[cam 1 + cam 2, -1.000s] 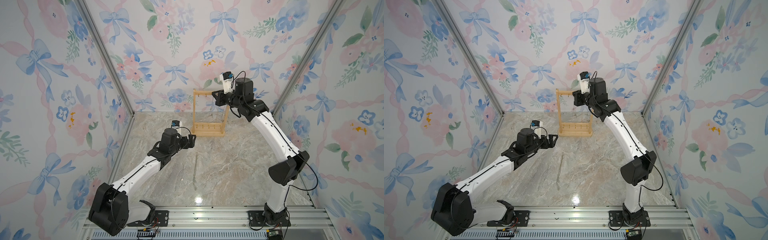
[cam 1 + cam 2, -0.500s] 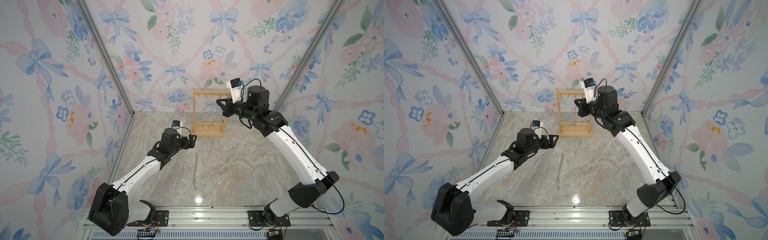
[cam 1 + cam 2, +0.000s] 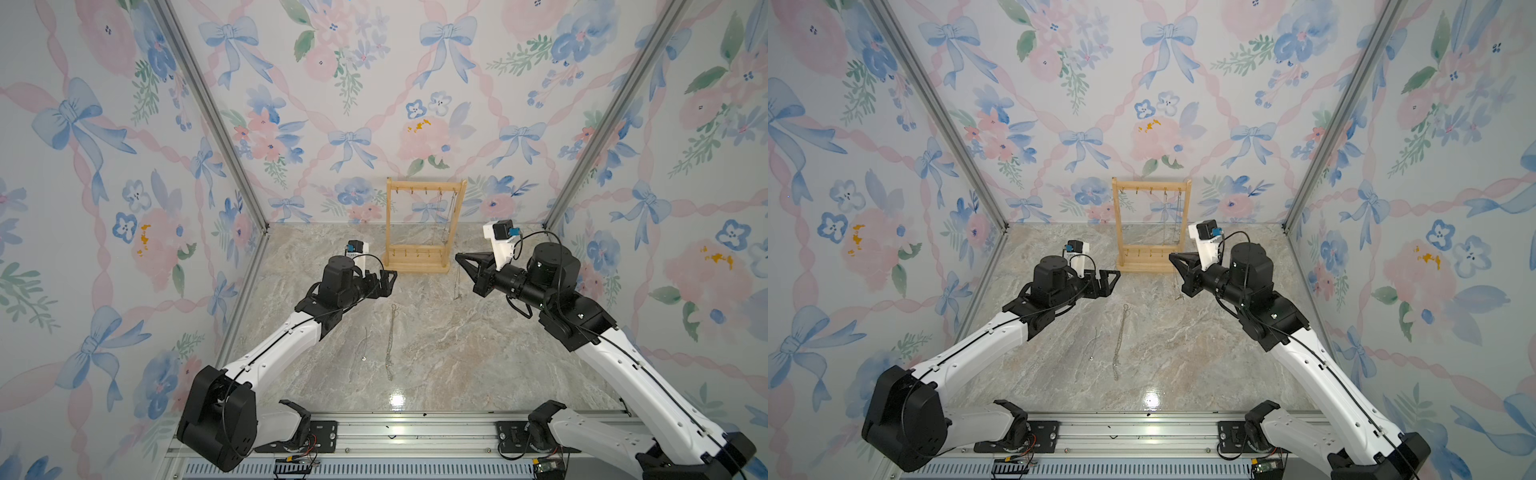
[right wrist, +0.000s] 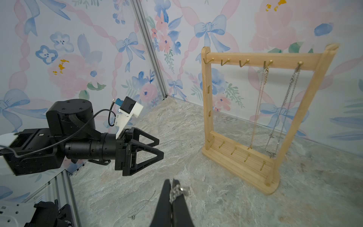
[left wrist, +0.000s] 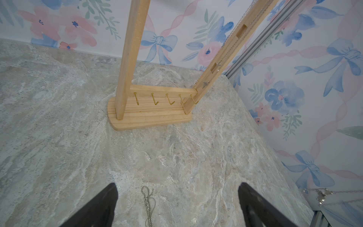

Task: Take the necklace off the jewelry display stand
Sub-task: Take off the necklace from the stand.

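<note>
1. The jewelry display stand (image 3: 426, 183) (image 3: 1150, 183) (image 4: 263, 57) stands upright at the middle of the marble tabletop's (image 3: 457, 353) back edge.
2. A gold-tone necklace (image 4: 259, 106) and a silver necklace (image 4: 282, 110) hang from the two top-bar hooks nearest the stand's right upright.
3. The right gripper (image 3: 458, 257) (image 3: 1171, 256) (image 4: 170, 182) is pressed together on a silver chain necklace (image 3: 457, 286) (image 4: 176, 191). It dangles in front of the stand's right end, off the hooks.
4. The left gripper (image 3: 386, 282) (image 4: 160, 147) (image 5: 176, 188) is spread wide and holds nothing, in front of the stand's left end.
5. A heavy chain (image 3: 390, 340) (image 5: 147, 200) and a fine chain (image 3: 365, 345) (image 4: 141, 208) lie mid-tabletop, between the arms.
6. A white label (image 4: 41, 135) on the left arm is too small to read.
</note>
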You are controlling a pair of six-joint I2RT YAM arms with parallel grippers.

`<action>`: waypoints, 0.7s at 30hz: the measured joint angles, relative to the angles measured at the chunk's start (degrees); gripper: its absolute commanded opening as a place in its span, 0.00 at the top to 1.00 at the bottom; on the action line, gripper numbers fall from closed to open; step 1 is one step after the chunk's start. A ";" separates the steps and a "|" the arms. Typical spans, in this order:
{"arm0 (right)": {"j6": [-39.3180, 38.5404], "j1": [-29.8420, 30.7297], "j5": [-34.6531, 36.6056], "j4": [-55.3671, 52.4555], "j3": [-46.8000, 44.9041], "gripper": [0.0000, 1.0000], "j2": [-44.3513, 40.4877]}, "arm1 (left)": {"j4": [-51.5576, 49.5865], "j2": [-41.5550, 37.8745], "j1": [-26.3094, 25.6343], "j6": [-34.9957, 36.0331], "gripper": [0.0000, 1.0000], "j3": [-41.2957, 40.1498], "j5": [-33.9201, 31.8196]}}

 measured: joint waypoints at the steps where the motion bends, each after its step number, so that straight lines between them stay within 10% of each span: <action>1: 0.37 0.00 -0.13 1.16 -2.54 1.00 -1.53 | 0.00 0.00 -0.15 0.02 0.02 0.00 0.22; 21: 5.53 1.46 -3.48 28.59 -32.44 1.00 -10.23 | 3.72 -4.98 -2.93 2.12 0.02 -0.92 0.87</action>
